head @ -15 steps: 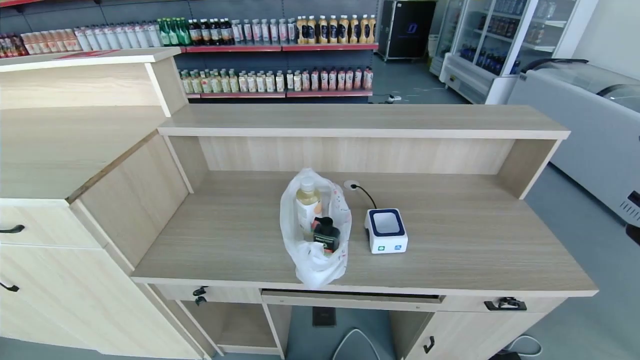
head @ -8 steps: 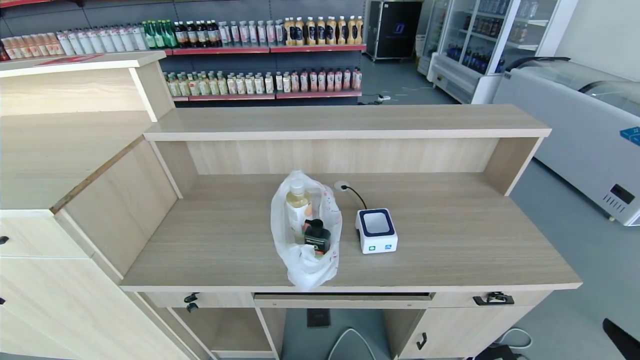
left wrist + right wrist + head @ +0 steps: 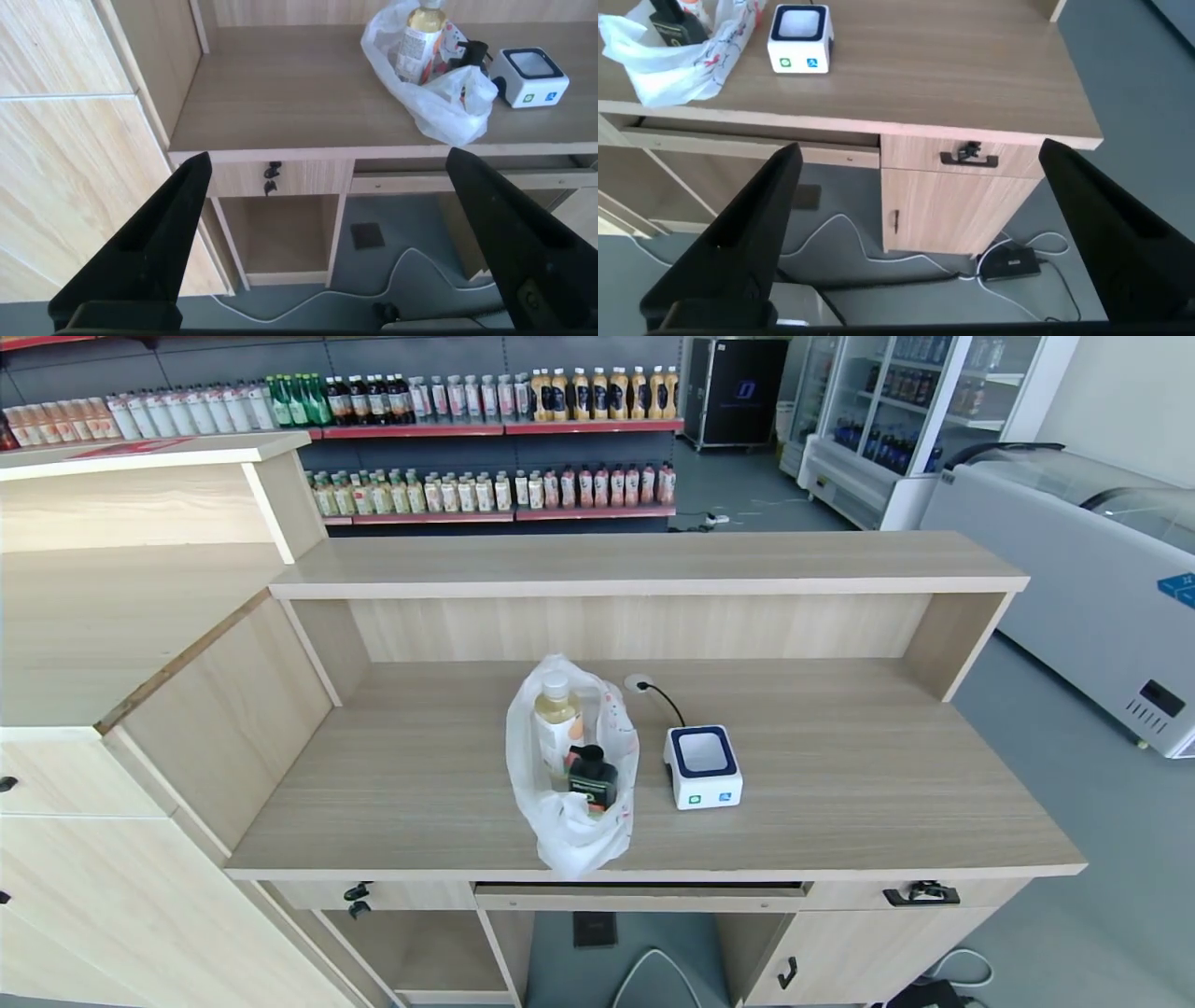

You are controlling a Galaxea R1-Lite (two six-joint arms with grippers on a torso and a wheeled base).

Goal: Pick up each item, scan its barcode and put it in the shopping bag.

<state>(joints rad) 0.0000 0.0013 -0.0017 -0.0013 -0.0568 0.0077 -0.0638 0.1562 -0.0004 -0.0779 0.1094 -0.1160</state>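
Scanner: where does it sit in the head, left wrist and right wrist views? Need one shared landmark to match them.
Head view: scanner mid-counter, just right of the shopping bag.
Left wrist view: scanner on the counter, just right of the shopping bag.
Right wrist view: scanner on the counter beside the shopping bag.
Shared landmark: the white shopping bag next to it.

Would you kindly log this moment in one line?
shopping bag: pale bottle, black bottle inside; scanner: beside it; left gripper, right gripper: open
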